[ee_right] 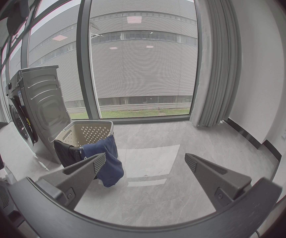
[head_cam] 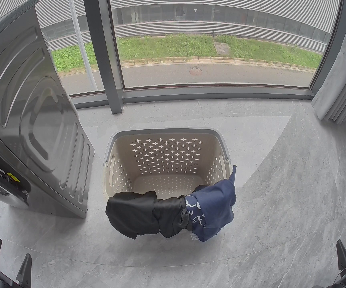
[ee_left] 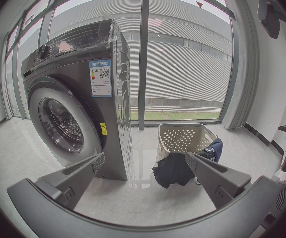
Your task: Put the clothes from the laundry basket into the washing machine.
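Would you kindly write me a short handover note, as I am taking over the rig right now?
Left gripper: open, empty, low in front of the washing machine.
Right gripper: open, empty, low to the right of the basket.
Black garment and blue garment hang side by side over the basket's near rim.
Done: nothing grasped.
Left: both garments go into the washing machine; I cannot tell whether its door is open.

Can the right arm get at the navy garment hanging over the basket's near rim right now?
Probably yes. The navy garment drapes over the laundry basket's near rim on the robot's right, and only bare floor lies between it and the open right end effector.
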Robot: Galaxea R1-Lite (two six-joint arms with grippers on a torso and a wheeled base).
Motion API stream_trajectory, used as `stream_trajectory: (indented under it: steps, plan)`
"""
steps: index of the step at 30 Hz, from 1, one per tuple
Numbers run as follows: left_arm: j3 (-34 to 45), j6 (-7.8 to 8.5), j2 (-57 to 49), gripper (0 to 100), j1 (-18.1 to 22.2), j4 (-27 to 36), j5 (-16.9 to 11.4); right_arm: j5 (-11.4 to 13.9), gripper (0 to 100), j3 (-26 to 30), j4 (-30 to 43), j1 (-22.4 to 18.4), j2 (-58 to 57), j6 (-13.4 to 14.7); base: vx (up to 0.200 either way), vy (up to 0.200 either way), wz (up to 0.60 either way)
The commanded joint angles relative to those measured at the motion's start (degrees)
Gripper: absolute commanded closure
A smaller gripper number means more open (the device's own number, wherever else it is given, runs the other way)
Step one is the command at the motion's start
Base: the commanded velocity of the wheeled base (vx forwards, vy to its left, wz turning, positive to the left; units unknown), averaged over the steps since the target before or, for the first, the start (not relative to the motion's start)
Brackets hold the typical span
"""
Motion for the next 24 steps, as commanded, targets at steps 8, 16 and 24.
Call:
stream_trajectory:
  steps: [8,16,24]
  plan:
    - [1.0,-0.02,-1.0,0,0.0,0.0,0.1,0.0,0,0.8,0.0,0.0,-0.4,0.0,0.000,0.100,0.00]
    - [1.0,-0.11,-1.0,0,0.0,0.0,0.1,0.0,0,0.8,0.0,0.0,-0.4,0.0,0.000,0.200,0.00]
    - [1.0,-0.02,-1.0,0,0.0,0.0,0.1,0.0,0,0.9,0.0,0.0,-0.4,0.0,0.000,0.200,0.00]
